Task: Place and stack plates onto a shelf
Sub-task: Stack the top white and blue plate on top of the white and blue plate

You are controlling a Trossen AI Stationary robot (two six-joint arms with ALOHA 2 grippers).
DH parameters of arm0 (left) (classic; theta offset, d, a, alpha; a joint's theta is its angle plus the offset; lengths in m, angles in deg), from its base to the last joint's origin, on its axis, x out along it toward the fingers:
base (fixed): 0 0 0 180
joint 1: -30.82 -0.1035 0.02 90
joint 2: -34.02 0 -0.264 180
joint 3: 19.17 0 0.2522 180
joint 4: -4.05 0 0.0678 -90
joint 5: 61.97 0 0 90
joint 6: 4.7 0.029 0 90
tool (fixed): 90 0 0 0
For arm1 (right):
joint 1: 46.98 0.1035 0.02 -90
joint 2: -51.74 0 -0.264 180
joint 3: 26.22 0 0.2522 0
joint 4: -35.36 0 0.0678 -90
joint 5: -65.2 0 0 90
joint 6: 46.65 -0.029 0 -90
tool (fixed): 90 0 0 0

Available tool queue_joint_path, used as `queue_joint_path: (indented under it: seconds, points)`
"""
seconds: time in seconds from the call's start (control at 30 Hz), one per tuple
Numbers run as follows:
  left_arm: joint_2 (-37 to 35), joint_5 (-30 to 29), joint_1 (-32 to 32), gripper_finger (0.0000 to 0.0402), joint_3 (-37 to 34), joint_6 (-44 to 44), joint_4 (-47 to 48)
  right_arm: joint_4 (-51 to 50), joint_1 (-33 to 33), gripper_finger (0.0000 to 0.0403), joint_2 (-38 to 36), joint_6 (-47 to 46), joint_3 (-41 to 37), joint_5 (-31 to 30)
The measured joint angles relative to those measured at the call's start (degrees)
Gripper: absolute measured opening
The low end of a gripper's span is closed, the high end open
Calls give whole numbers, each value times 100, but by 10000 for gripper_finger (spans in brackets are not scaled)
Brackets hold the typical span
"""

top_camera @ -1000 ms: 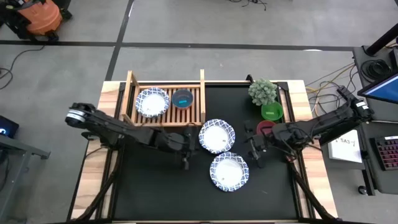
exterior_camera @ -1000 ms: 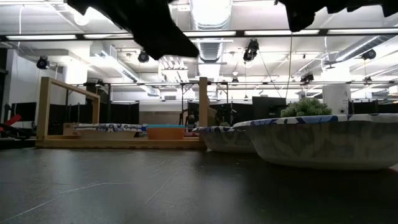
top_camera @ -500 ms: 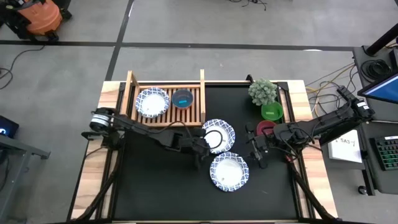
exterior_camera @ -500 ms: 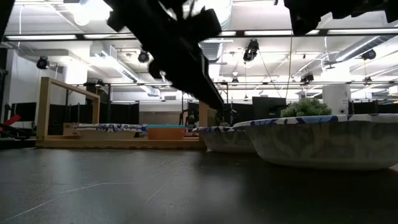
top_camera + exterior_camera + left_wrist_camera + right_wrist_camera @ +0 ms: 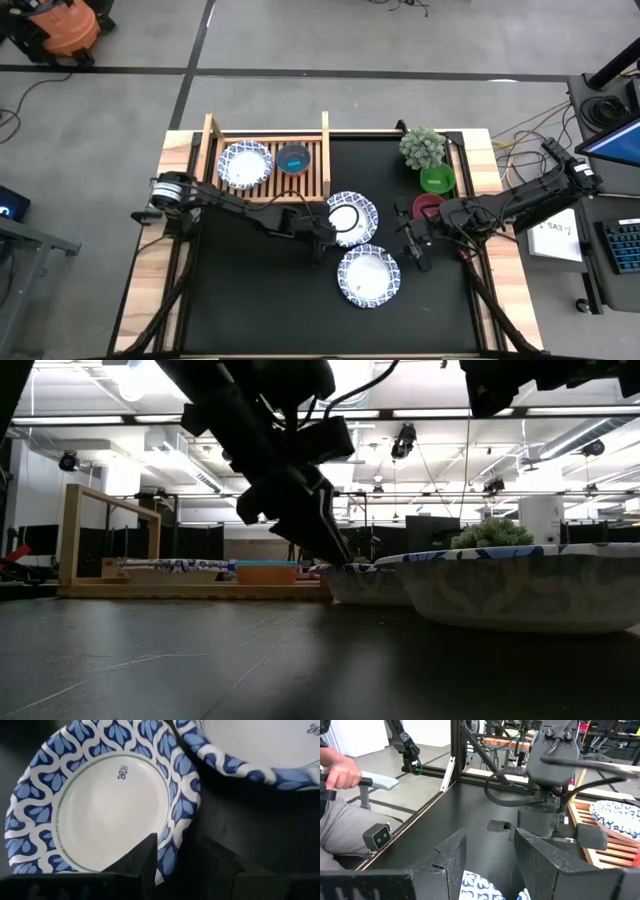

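We are at the pick-up step: the left gripper has its fingers apart astride the rim of the middle plate — just beside the shelf, where 1 plate lies. Next, close and lift.

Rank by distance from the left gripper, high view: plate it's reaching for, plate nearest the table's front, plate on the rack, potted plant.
From the left gripper:
1. Plate it's reaching for, at its rim, mid-table.
2. Front plate, just beyond, toward the front edge.
3. Plate on the rack, back left.
4. Potted plant, back right corner.
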Motion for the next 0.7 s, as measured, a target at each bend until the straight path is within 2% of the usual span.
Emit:
queue_joint_path:
  seconds: [0.27,0.37,0.53,0.7]
  points:
    - [310,2,-9,91,-7,118,-72,2,0,155,2,-55,0,-1]
    - [313,0,-9,71,-7,140,-94,0,-2,155,2,-69,0,-1]
    - [249,-6,-4,14,-7,153,-75,0,-2,155,2,-65,0,-3]
    - [105,-13,21,4,-7,136,-7,0,-2,155,2,-56,0,-3]
